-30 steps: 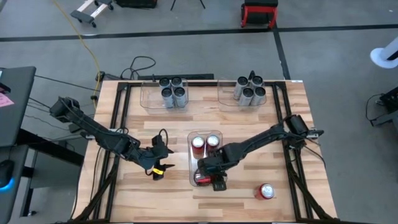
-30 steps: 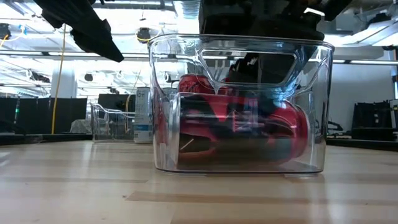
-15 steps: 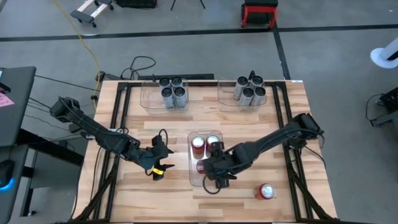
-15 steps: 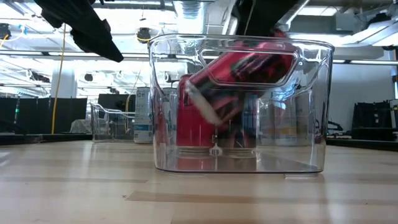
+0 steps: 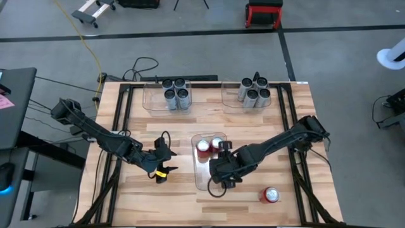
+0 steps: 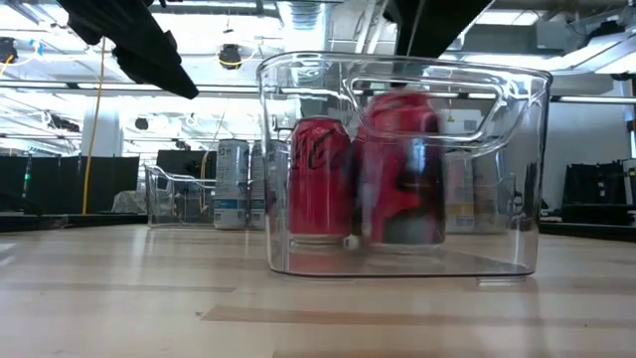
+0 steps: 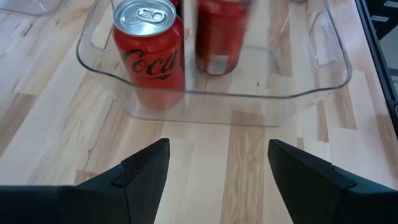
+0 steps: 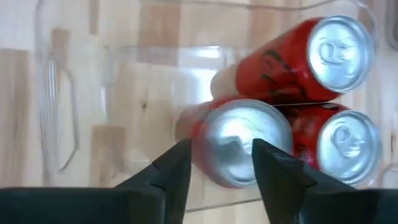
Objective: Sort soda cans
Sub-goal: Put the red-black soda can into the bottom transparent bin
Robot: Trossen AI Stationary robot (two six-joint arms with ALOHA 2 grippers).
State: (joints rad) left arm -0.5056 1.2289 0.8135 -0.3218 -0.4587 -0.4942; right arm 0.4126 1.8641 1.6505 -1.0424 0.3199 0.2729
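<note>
Desk [image 5: 139, 196] first, since it's the biggest thing: light wooden slats on a black metal frame, with both dark arms reaching in from the side edges toward the middle. Three clear rectangular plastic bins sit on it. Two are along the far edge: the far-left bin [image 5: 152, 102] holds four silver-grey dark-topped cans [image 5: 176, 93], and the far-right bin [image 5: 229, 98] holds four silver-grey cans [image 5: 254, 91] bunched together. The third, the centre bin [image 5: 201, 180], sits in the middle of the desk nearer the front edge.

Right gripper [image 5: 223, 174] is over the centre bin, fingers [image 8: 171, 171] spread apart around the silver top of a red can [image 8: 239, 144] standing upright in the bin, and I can't tell if they're actually touching it. Two more red soda cans [image 5: 203, 147] stand just beyond it at the bin's far end, so three red ones in there per the right wrist view.

Left gripper [image 5: 161, 172] hangs just off the centre bin's left side, open, holding nothing.

One last lone red can [image 5: 270, 195] is out on bare wood near the front-right corner, well apart from the bins.
</note>
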